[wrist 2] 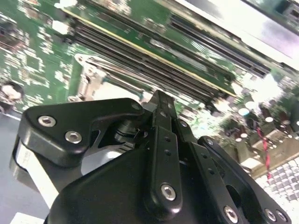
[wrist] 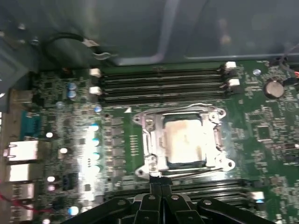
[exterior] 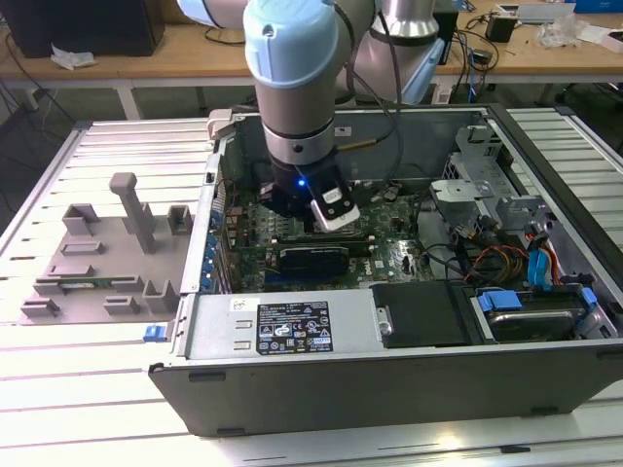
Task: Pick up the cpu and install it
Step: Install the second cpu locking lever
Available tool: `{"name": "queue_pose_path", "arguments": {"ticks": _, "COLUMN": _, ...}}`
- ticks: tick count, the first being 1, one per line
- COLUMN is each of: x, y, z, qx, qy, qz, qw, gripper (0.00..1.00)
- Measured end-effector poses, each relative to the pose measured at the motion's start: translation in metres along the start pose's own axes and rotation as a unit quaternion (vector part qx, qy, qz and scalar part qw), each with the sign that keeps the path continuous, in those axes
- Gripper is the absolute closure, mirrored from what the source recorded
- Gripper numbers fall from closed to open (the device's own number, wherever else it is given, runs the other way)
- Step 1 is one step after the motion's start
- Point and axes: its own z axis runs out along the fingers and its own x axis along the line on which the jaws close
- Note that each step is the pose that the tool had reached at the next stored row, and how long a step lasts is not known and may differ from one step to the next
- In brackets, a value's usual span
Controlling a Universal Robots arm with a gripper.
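Within the metal-framed socket (wrist: 183, 142) of the green motherboard (wrist: 261, 126), the cpu (wrist: 184, 142) is seen seated flat, just beyond the end effector (wrist: 156, 183), whose fingers are pressed together, empty.

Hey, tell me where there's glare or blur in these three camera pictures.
Exterior view: bright glare washes out the ribbed metal table in front of the open grey computer case. First wrist view: light reflects off the silvery square cpu in its metal-framed socket, and its surface looks hazy. Second wrist view: the black pincer is fairly sharp, while the green motherboard behind is blurred.
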Motion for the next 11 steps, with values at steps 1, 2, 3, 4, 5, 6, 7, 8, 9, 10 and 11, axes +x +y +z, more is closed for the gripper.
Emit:
{"name": "queue_pose_path", "arguments": {"ticks": 1, "x": -0.0036, "y": 0.0006, "z": 0.0003, "qx": 0.0010, "qy": 0.0000, "qz": 0.000, "qw": 1.0000, "gripper": 0.89}}
{"name": "queue_pose_path", "arguments": {"ticks": 2, "x": -0.0081, "y": 0.0016, "z": 0.0007, "qx": 0.0022, "qy": 0.0000, "qz": 0.000, "qw": 1.0000, "gripper": 0.89}}
{"name": "queue_pose_path", "arguments": {"ticks": 3, "x": -0.0108, "y": 0.0023, "z": 0.0010, "qx": 0.0029, "qy": 0.0000, "qz": 0.000, "qw": 1.0000, "gripper": 0.89}}
{"name": "queue_pose_path", "arguments": {"ticks": 4, "x": -0.0167, "y": 0.0042, "z": 0.0018, "qx": 0.0037, "qy": -0.0001, "qz": 0.000, "qw": 1.0000, "gripper": 0.89}}
{"name": "queue_pose_path", "arguments": {"ticks": 5, "x": -0.0200, "y": 0.0057, "z": 0.0023, "qx": 0.0041, "qy": -0.0001, "qz": 0.000, "qw": 1.0000, "gripper": 0.89}}
{"name": "queue_pose_path", "arguments": {"ticks": 6, "x": -0.0224, "y": 0.0071, "z": 0.0028, "qx": 0.0044, "qy": -0.0001, "qz": 0.000, "qw": 1.0000, "gripper": 0.89}}
{"name": "queue_pose_path", "arguments": {"ticks": 7, "x": -0.0254, "y": 0.0099, "z": 0.0036, "qx": 0.0050, "qy": -0.0002, "qz": 0.000, "qw": 1.0000, "gripper": 0.89}}
{"name": "queue_pose_path", "arguments": {"ticks": 8, "x": -0.0266, "y": 0.0121, "z": 0.0041, "qx": 0.0055, "qy": -0.0001, "qz": 0.000, "qw": 1.0000, "gripper": 0.89}}
{"name": "queue_pose_path", "arguments": {"ticks": 9, "x": -0.0276, "y": 0.0184, "z": 0.0057, "qx": 0.0073, "qy": -0.0003, "qz": 0.000, "qw": 1.0000, "gripper": 0.89}}
{"name": "queue_pose_path", "arguments": {"ticks": 10, "x": -0.0274, "y": 0.0239, "z": 0.0068, "qx": 0.0091, "qy": -0.0005, "qz": 0.000, "qw": 1.0000, "gripper": 0.89}}
{"name": "queue_pose_path", "arguments": {"ticks": 11, "x": -0.0273, "y": 0.0267, "z": 0.0074, "qx": 0.0100, "qy": -0.0005, "qz": 0.000, "qw": 0.9999, "gripper": 0.89}}
